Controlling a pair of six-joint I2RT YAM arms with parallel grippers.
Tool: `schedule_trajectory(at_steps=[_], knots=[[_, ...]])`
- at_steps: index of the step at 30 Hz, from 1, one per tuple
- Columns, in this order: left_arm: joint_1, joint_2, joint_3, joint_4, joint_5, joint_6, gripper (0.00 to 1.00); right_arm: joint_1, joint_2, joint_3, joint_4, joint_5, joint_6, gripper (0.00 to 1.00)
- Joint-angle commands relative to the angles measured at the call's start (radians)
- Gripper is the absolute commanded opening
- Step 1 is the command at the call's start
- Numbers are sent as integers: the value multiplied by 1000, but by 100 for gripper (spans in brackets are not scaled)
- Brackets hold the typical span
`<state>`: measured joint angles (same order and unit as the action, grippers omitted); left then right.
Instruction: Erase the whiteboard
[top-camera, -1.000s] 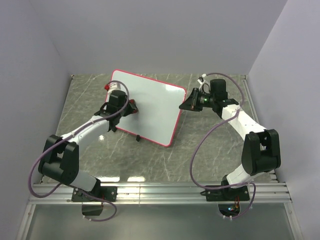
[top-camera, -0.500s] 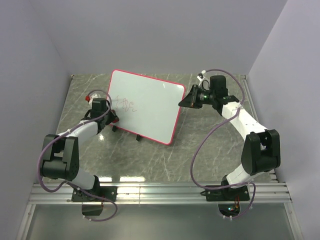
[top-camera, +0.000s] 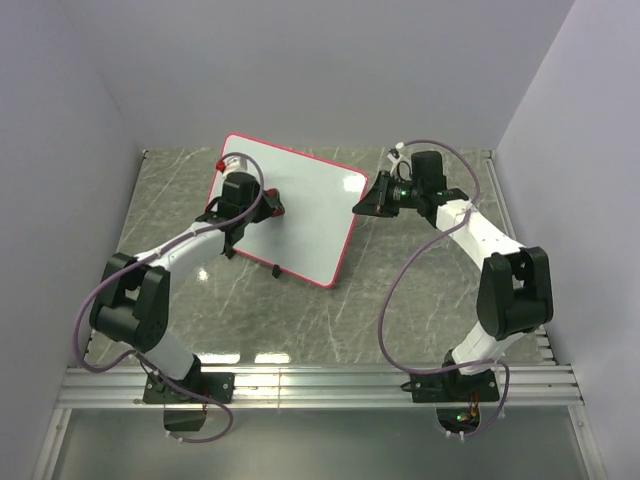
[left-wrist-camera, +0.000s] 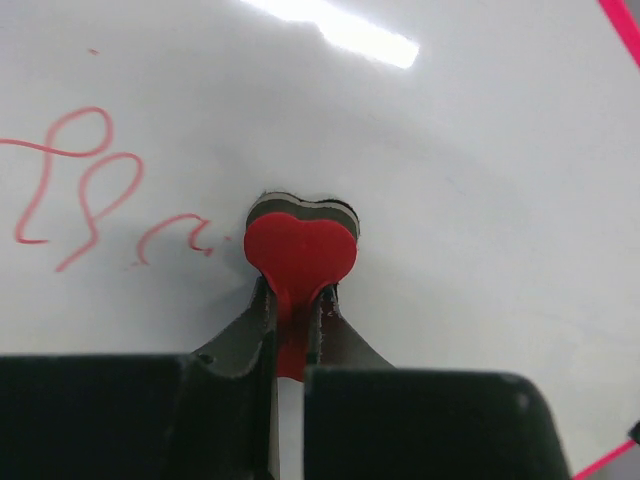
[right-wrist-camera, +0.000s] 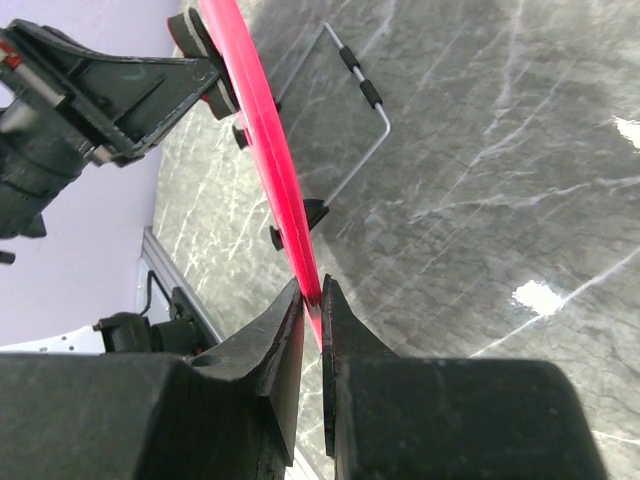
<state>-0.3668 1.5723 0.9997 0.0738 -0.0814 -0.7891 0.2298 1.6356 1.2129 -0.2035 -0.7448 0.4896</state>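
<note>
Left hand (left-wrist-camera: 295, 310) clamped on heart eraser (left-wrist-camera: 301, 252), flat on whiteboard (left-wrist-camera: 480, 170); right hand (right-wrist-camera: 312, 305) pinches its frame. Sweep firmly across scribbles (left-wrist-camera: 85, 185), pad flat.

Readable text: none.
Whiteboard (left-wrist-camera: 480, 130) marks: red handwritten loops (left-wrist-camera: 75, 185), on the left in the left wrist view; perhaps cursive letters, but no word or number can be made out.

My left arm (top-camera: 180, 250) reaching forward, elbow bent, left claw (left-wrist-camera: 297, 300) pinched tight on a red heart-shaped eraser (left-wrist-camera: 300, 255), right arm (top-camera: 480, 235) angled inward, right claw (right-wrist-camera: 312, 295) clamped on the whiteboard (right-wrist-camera: 260, 130) rim
</note>
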Motion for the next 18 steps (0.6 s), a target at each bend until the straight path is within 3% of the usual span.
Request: schedule_trajectory(at_steps=[1,5,11,18], knots=[[-43,71,34,37,26,-36,0,28,10,74,24,-22,23,0],[6,58,10,30,-6,-16,0,26,17,97,-16,-24,-6,0],[234,25,-98,50,26,5,0,26,20,117,-66,-34,-40,0],[330,80,-43,31,72,57,0,28,15,100,-106,-39,-69,0]])
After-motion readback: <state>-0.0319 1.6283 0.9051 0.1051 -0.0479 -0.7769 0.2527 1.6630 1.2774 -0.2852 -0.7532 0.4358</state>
